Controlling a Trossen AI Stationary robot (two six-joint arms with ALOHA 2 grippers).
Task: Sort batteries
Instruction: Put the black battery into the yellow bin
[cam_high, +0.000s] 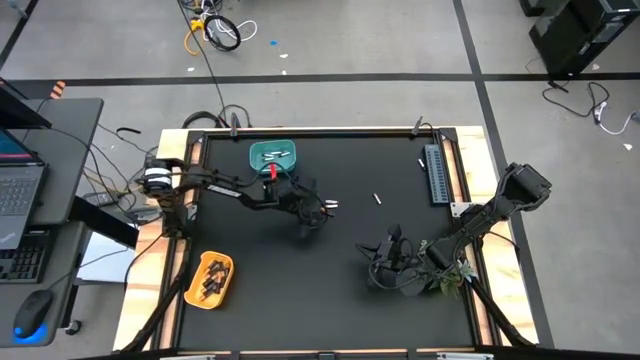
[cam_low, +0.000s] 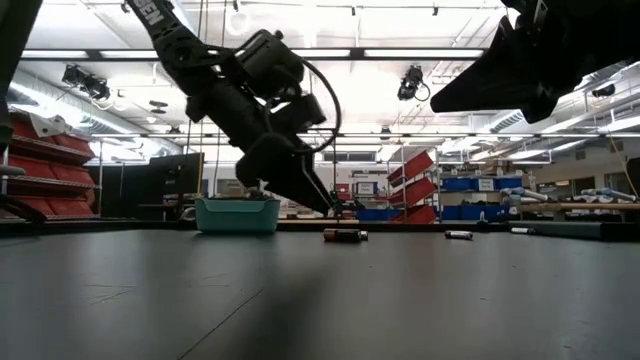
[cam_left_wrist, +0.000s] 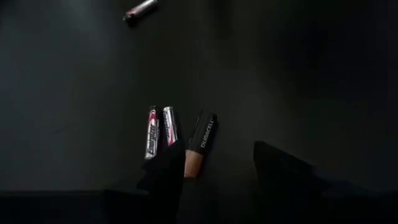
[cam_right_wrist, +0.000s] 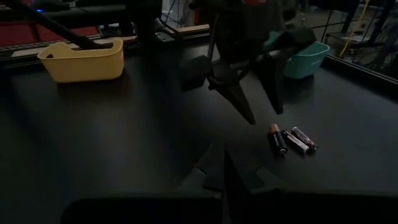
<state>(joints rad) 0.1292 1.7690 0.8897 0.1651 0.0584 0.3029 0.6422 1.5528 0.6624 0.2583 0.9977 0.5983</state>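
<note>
Left hand (cam_high: 318, 212) at frame centre, hovering over three batteries (cam_left_wrist: 177, 134) lying side by side on the surface (cam_high: 300, 290) — fingers spread wide, gripping nothing. Another battery (cam_high: 378, 198) lies apart, right of centre. More sit in the teal bin (cam_high: 272, 155) at upper centre and the yellow bin (cam_high: 210, 279) at lower left. Right hand (cam_high: 392, 258) low, right of centre — fully closed, empty.
</note>
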